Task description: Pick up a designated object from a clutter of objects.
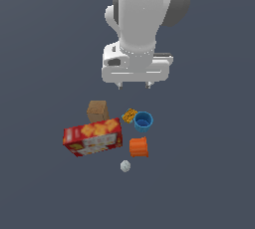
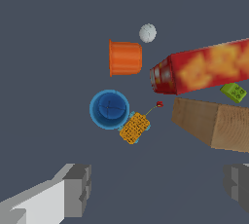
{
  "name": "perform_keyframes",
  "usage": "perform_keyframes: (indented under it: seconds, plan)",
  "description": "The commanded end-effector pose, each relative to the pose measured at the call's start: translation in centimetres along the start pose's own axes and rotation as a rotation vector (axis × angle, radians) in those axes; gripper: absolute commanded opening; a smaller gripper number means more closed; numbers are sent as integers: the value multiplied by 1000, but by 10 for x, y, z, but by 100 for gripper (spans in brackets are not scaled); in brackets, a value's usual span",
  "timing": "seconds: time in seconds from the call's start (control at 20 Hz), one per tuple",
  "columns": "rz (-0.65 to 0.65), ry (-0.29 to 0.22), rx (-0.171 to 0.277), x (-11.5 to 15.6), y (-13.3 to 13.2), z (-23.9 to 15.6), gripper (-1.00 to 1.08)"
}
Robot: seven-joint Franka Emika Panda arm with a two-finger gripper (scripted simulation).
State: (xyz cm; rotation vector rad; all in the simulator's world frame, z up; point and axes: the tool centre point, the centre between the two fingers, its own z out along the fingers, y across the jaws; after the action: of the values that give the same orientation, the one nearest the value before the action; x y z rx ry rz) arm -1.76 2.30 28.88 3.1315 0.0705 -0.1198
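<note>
The plain tan-brown box (image 1: 97, 111) stands upright behind the red cracker box (image 1: 93, 137), at the exterior view's left of the clutter; it also shows in the wrist view (image 2: 214, 123). My gripper (image 1: 133, 85) hangs open and empty above the clutter, well above the floor, and to the exterior view's right of the brown box. In the wrist view its two grey fingers (image 2: 78, 189) stand wide apart with nothing between them (image 2: 158, 186).
A blue cup (image 1: 143, 121) stands upright, an orange cup (image 1: 139, 147) lies on its side, a small orange-yellow item (image 1: 129, 115) lies by the blue cup, and a white ball (image 1: 125, 166) sits nearest the camera. A small green block (image 2: 234, 92) shows between the boxes.
</note>
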Motion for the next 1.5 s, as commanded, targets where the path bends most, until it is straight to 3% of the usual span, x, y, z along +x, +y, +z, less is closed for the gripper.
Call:
perform_keyframes:
  seconds: [0.0,0.75,1.45]
  plan:
    - [0,0,0,0,0,0,100]
    - [35,5,-6,4,12,-1,100]
    - [-113,11,-5,6,26,9,100]
